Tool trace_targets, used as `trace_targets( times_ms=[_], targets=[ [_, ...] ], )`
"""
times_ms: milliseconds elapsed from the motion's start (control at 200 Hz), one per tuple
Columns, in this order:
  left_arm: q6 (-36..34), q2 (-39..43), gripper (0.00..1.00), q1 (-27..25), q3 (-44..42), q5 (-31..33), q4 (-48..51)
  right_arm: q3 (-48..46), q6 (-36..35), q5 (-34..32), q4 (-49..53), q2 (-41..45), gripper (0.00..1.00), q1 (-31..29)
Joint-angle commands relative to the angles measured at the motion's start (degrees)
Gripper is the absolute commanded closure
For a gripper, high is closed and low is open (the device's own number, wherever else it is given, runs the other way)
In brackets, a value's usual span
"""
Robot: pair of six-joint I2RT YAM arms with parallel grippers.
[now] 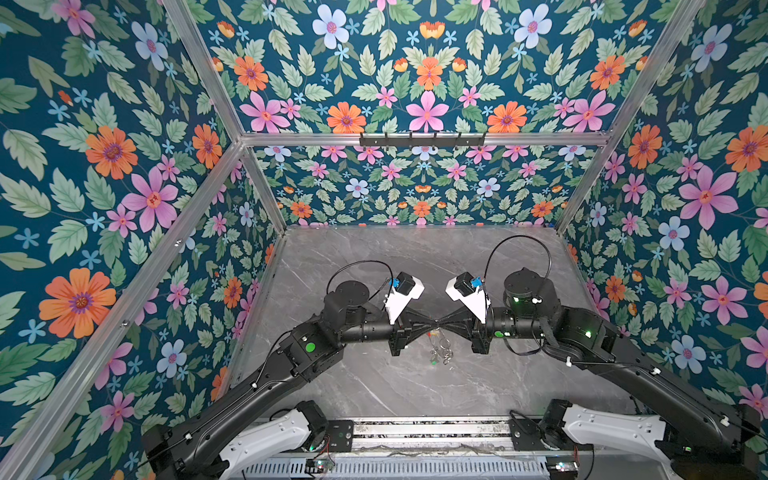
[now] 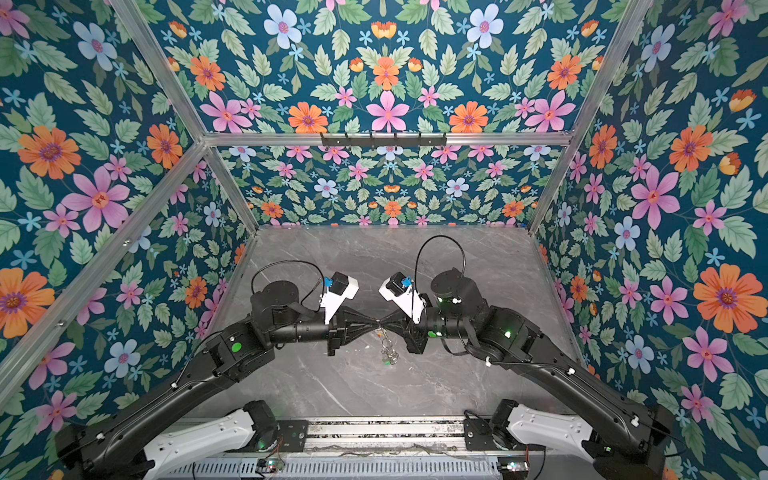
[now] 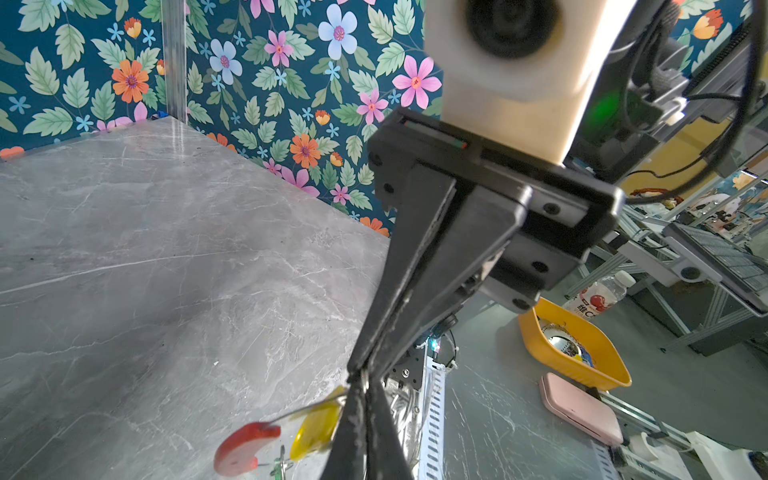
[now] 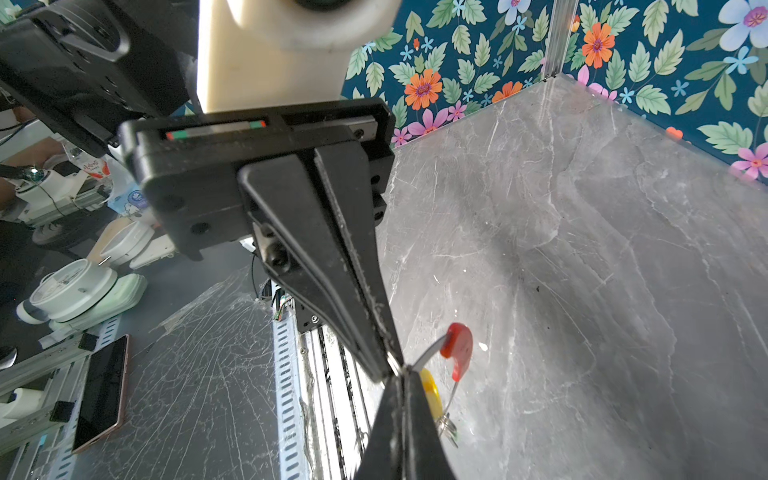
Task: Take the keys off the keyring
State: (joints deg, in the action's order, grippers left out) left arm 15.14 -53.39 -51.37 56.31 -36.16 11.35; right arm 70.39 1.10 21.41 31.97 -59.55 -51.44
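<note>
Left gripper [image 1: 430, 323] comes in from the left, level and well above the table [image 1: 374, 386]. Its jaws are fully closed. In the left wrist view the thin grey wire runs straight into its tips, so it looks pinched on the keyring [image 1: 440, 344].

The two grippers meet tip to tip in mid-air. Likely reason: two pinches side by side on the wire let the arms work the ring against each other and keep it off the table, so the keys [image 1: 434, 357] swing free.

The keyring hangs from that junction and does not touch the table. Its red segment [image 3: 245, 446] sticks out to one side, and the yellow key [image 3: 312, 432] sits right beside the fingertips. The green tag [image 1: 434, 363] dangles lowest. Both keys look threaded on, so none is off yet.

Right gripper [image 1: 444, 322] mirrors the left from the right side. Its jaws are closed tight, and in the right wrist view the wire leaves right at its tips, so it is gripping the ring too.

Risk: the wire is thin and slick and may slip out of either pinch. The ring's opening cannot be made out from here.
</note>
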Motion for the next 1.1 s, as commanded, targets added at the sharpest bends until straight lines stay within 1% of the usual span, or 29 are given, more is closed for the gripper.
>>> trace_targets(
  times_ms=[0,30,55,125,160,250,355,460,575,655,760,950,1095],
  targets=[
    [-0.46,0.37,1.00,-0.04,0.04,-1.43,-2.63,-0.15,0.59,-1.78,-1.77,0.05,1.00,-0.06],
    [-0.25,0.59,1.00,-0.04,-0.21,-0.94,-3.16,-0.23,0.78,-2.10,-2.26,0.18,1.00,-0.06],
    [0.03,0.80,1.00,-0.04,-0.59,-0.49,-3.89,-0.36,0.97,-2.43,-2.50,0.27,0.96,-0.06],
    [1.05,1.44,1.00,-0.04,-1.93,1.09,-6.59,-0.72,1.75,-4.02,-3.60,0.93,0.71,-0.03],
    [1.39,1.82,1.00,0.02,-2.44,2.47,-7.35,-1.22,2.16,-5.01,-4.50,1.61,0.62,-0.02],
    [2.18,2.80,1.00,-0.04,-3.72,5.89,-9.56,-3.22,3.09,-5.98,-7.29,4.22,0.50,-0.02],
    [3.44,3.29,1.00,-0.15,-4.50,10.94,-11.03,-6.73,4.45,-5.19,-10.96,7.33,0.42,-0.13],
    [4.61,3.78,1.00,-0.15,-5.30,15.07,-12.49,-11.09,5.78,-5.68,-15.06,8.82,0.39,-0.39],
    [5.64,4.51,1.00,-0.13,-6.80,16.63,-15.28,-15.81,7.07,-7.76,-20.87,9.35,0.38,-1.24],
    [6.01,4.61,1.00,-0.13,-7.36,16.23,-16.45,-17.27,7.16,-9.54,-23.15,8.48,0.37,-1.52],
    [6.21,4.45,1.00,-0.13,-7.36,15.77,-16.69,-17.74,7.07,-9.88,-24.54,6.96,0.36,-1.58],
    [6.73,4.80,1.00,-0.14,-7.99,14.21,-17.94,-17.41,5.72,-13.16,-24.51,4.79,0.36,-2.00],
    [7.09,4.79,1.00,-0.13,-8.10,13.75,-18.21,-16.66,4.37,-13.38,-23.43,4.22,0.36,-1.98]
  ],
)
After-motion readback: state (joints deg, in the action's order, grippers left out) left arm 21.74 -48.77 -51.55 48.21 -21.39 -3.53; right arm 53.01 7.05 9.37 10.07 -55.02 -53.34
